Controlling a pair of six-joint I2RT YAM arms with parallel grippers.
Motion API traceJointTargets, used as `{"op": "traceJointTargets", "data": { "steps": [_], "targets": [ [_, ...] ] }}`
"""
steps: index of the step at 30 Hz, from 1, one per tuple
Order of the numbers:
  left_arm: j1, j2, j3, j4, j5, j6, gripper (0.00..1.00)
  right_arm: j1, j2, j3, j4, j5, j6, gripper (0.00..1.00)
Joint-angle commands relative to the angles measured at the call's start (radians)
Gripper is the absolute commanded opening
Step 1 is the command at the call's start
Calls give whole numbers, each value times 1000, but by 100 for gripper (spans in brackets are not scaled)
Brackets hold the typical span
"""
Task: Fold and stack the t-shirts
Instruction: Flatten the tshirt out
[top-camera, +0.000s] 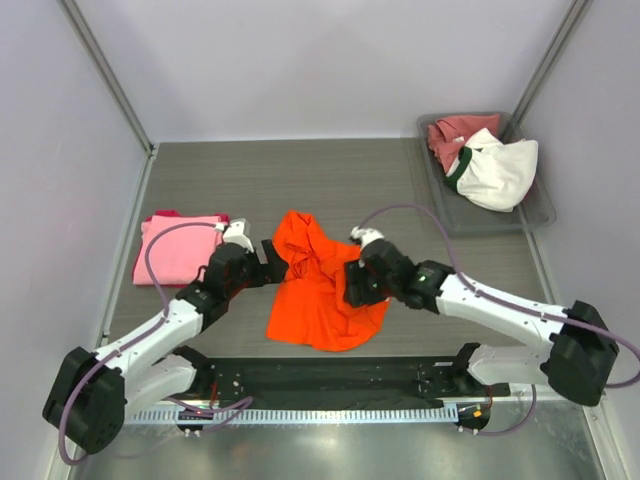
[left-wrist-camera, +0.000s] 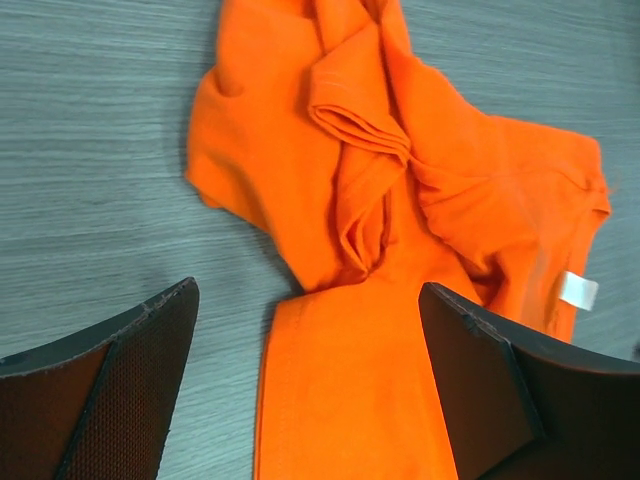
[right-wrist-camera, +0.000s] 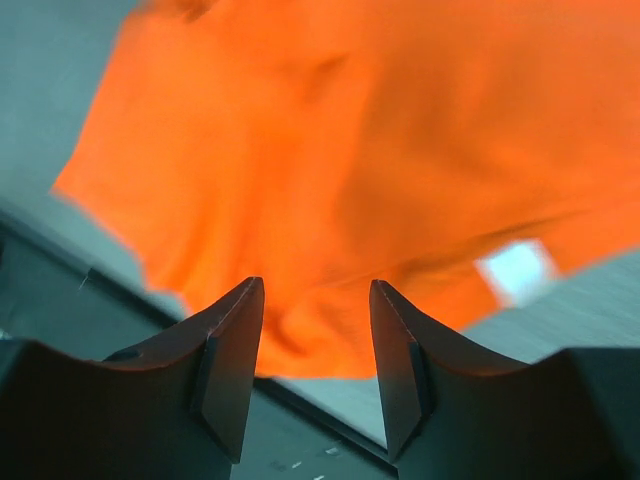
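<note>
Left fingers: two dark pads spread wide, nothing between them but cloth and table below.
Left gripper: open wide, hovering at the left edge of the orange t-shirt; one pad is over bare table, the other over cloth. No contact can be made out.
Right fingers: a narrower gap than the left, pads parallel, no cloth caught between them.
Right gripper: open, empty, just above the orange t-shirt; the view is blurred, so I cannot tell whether the tips touch the cloth.
Grippers from above: left gripper sits at the shirt's left side and right gripper at its right side, facing each other across it.
Orange t-shirt: lies crumpled in the near middle of the table, between the two arms, not folded. Upper part is bunched into ridges with one sleeve rolled over; lower part lies flatter.
Neck label: small white tag, showing at the shirt's edge; also seen as a pale patch in the right wrist view.
Light pink t-shirt: folded flat at the left of the table, well apart from the orange one.
Magenta t-shirt: under the pink one, only a strip showing at the far edge.
Bin: grey tray at the far right corner.
Bin contents: dusty rose-red t-shirt at the back, white t-shirt with dark green collar heaped in front, both unfolded.
</note>
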Motion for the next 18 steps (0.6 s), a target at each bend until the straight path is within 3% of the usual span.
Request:
{"op": "traceJointTargets", "data": {
  "steps": [1,2,6,11,15,18],
  "targets": [
    [-4,25,64,-40,-92,-17,92,188,63,49,80,78,87,53],
    [-1,31,77,-73,-158,-32,92,264,85,75,94,103,122,53],
    [23,30,84,-124,-183,-66,93,421,246,181,134,265,182,54],
    [112,-18,55,-159,-183,-121,95,518,506,383,136,364,191,59],
    [255,-78,10,-155,-102,-176,95,567,665,534,96,407,184,59],
    [266,-116,-1,-167,-108,-184,95,583,752,626,59,448,190,58]
  ]
}}
